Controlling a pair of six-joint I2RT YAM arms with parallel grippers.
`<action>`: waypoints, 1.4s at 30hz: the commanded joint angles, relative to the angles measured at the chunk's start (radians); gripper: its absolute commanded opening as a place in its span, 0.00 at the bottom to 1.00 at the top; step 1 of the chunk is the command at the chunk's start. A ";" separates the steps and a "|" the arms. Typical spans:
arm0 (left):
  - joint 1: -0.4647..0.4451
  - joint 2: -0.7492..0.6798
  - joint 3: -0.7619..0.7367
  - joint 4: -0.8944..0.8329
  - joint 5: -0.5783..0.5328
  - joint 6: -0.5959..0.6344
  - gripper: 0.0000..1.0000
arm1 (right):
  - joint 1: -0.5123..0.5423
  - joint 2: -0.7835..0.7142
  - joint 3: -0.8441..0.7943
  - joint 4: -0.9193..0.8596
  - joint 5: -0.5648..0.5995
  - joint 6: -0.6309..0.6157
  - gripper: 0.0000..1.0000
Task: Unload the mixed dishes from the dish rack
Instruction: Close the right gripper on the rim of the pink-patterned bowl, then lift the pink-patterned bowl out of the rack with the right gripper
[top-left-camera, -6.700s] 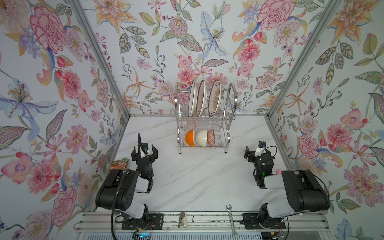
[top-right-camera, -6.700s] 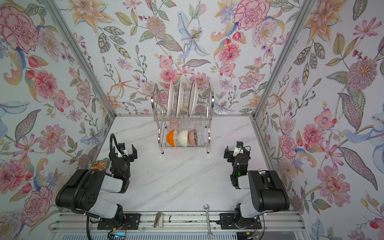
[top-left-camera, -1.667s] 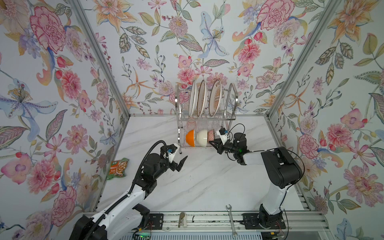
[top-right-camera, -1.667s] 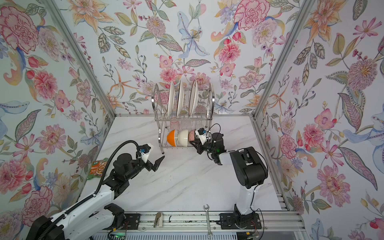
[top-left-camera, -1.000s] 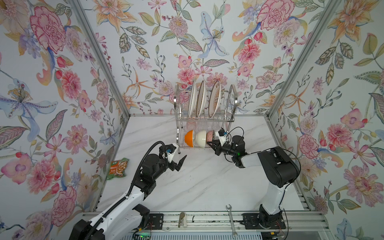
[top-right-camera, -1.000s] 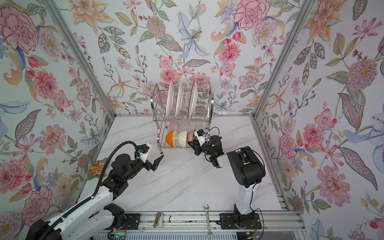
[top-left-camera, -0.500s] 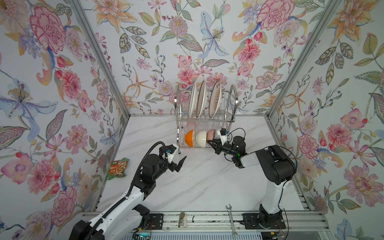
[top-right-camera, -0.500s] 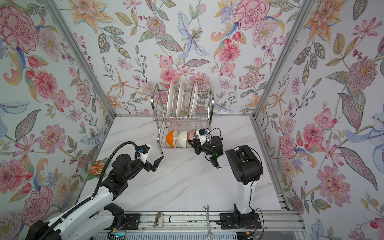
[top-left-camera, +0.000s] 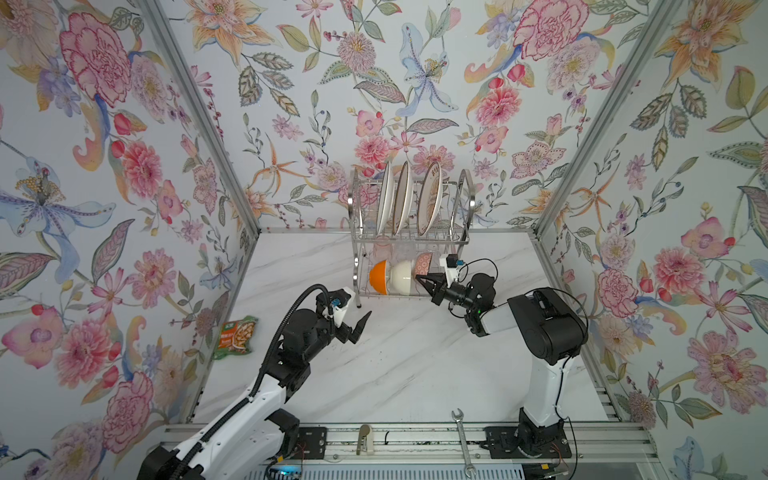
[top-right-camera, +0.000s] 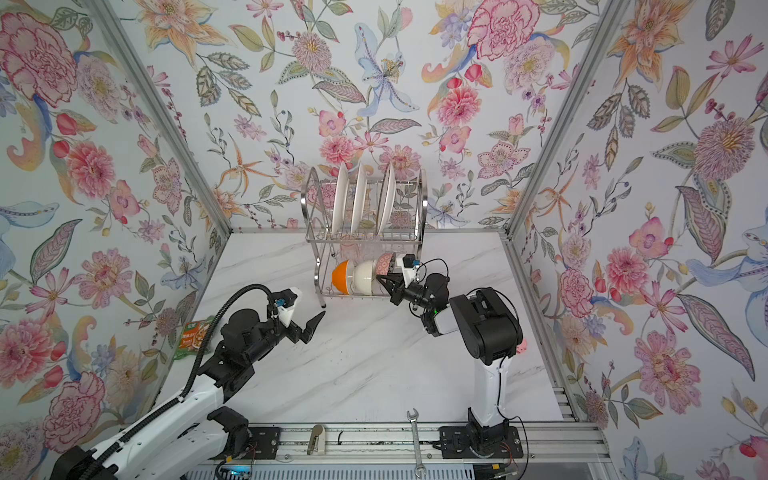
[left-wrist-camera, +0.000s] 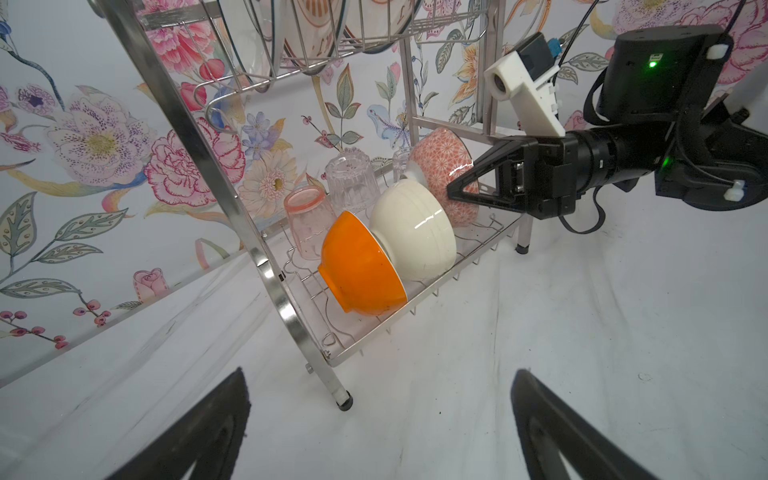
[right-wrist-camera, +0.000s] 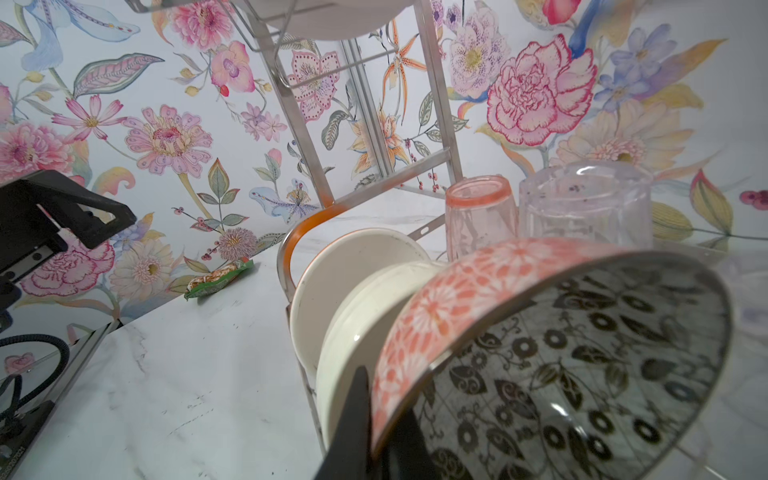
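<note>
Right claw (left-wrist-camera: 455, 192), pinching what looks like the rim of the red-patterned bowl (left-wrist-camera: 436, 166) on the lower shelf of the dish rack (left-wrist-camera: 187, 137), at its right end, would do best to ease it straight out, sparing the cream bowl (left-wrist-camera: 411, 232) just beside it.

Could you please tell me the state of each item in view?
plates: upright, rack's upper shelf.
orange bowl: on its side, lower shelf.
cream bowl: on its side.
patterned bowl: rim pinched by right gripper.
pink tumbler: upside down.
clear tumbler: upside down.
left gripper: open, empty.
right gripper: shut.
</note>
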 joint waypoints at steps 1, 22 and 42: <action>-0.013 -0.001 0.004 0.007 -0.018 0.008 1.00 | -0.007 -0.013 0.042 0.157 -0.021 0.021 0.00; -0.013 0.016 0.036 0.013 -0.011 -0.003 0.99 | -0.038 -0.135 -0.069 0.187 0.066 -0.014 0.00; -0.010 -0.049 0.108 -0.041 -0.045 -0.052 0.99 | 0.119 -0.573 -0.256 -0.407 0.162 -0.396 0.00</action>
